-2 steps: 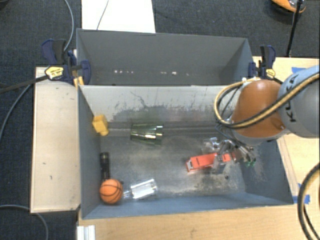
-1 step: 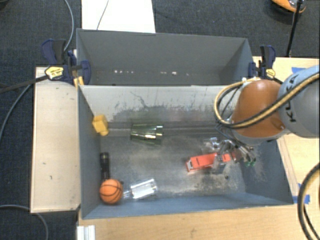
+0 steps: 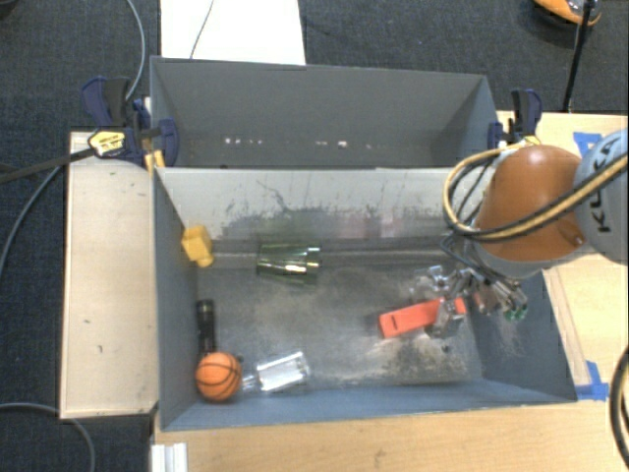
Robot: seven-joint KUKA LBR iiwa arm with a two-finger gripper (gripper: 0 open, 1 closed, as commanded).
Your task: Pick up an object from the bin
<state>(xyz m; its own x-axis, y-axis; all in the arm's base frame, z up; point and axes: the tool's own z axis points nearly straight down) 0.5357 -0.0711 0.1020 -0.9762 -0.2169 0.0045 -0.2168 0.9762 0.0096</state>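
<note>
Our claw [image 3: 447, 311] sits low in the right part of the grey metal bin [image 3: 324, 116], at the right end of a flat orange-red plastic piece [image 3: 408, 319] that lies on the bin floor. We cannot tell whether the claw is apart or together. The risk, as we judge it, is that the piece is thin and lies flat, so a grip at its very end may scrape over it or let it swing and slip on the lift. The sloping right wall is near — a brush there could spoil the grip. The small orange basketball [image 3: 218, 375] lies well apart, near left.
</note>
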